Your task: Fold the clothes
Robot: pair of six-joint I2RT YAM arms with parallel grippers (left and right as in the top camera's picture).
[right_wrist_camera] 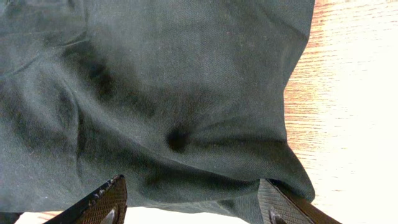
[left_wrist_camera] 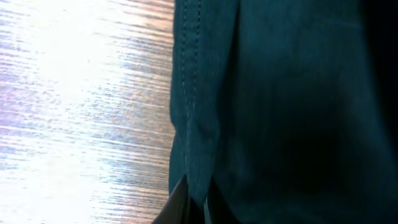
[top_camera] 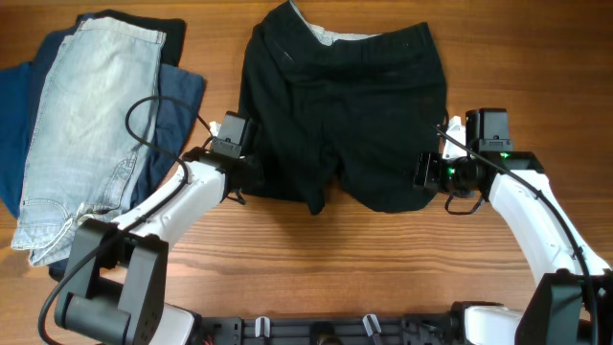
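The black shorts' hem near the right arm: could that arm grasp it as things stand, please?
Probably yes: the right gripper is open astride the hem of the black shorts, nothing blocking.

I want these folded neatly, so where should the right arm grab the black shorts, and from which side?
The right leg's outer edge near the hem, coming in low from the right. The black shorts lie flat there, edge free on the table, and the right gripper straddles it, jaws open.

Rumpled black shorts point(top_camera: 345, 105) lie spread flat, waistband farthest away, legs nearest.
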